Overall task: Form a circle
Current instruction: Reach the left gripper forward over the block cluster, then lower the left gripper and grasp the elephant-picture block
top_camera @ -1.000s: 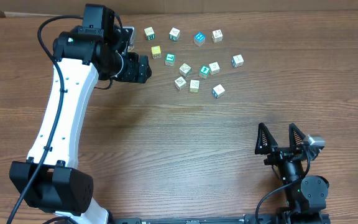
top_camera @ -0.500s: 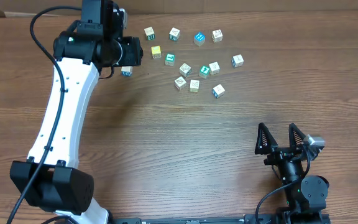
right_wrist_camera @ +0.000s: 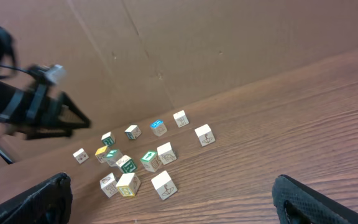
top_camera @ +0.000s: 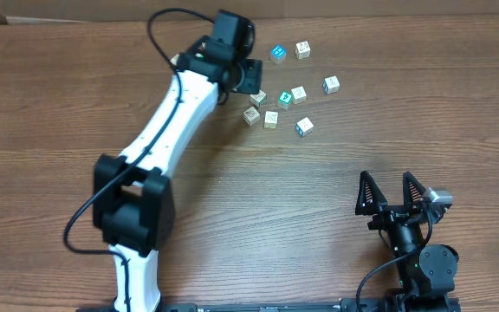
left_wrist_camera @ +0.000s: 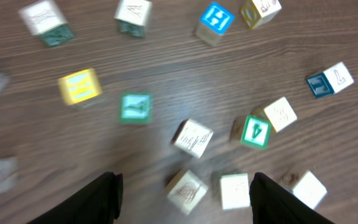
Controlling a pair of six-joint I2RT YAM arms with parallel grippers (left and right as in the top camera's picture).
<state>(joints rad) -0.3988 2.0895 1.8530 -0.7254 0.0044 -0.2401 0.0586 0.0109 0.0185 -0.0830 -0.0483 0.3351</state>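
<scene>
Right below our left gripper (left_wrist_camera: 183,182) the blocks (left_wrist_camera: 193,137) sit in a loose scatter on the table (left_wrist_camera: 166,74), most of them spreading out ahead of its fingers. Its jaws are spread with nothing between them. Our right gripper (top_camera: 385,180) gapes wide open and empty too, with the cluster well ahead of it.

The left arm (top_camera: 176,95) wears smooth white shells; a boxy black joint housing (top_camera: 134,208) sits midway along it; a thin black cable (top_camera: 165,14) arcs far beyond that housing; well to the right of the housing, the right end effector (top_camera: 386,178) is black, with two triangular open-frame fingers (top_camera: 363,184).
</scene>
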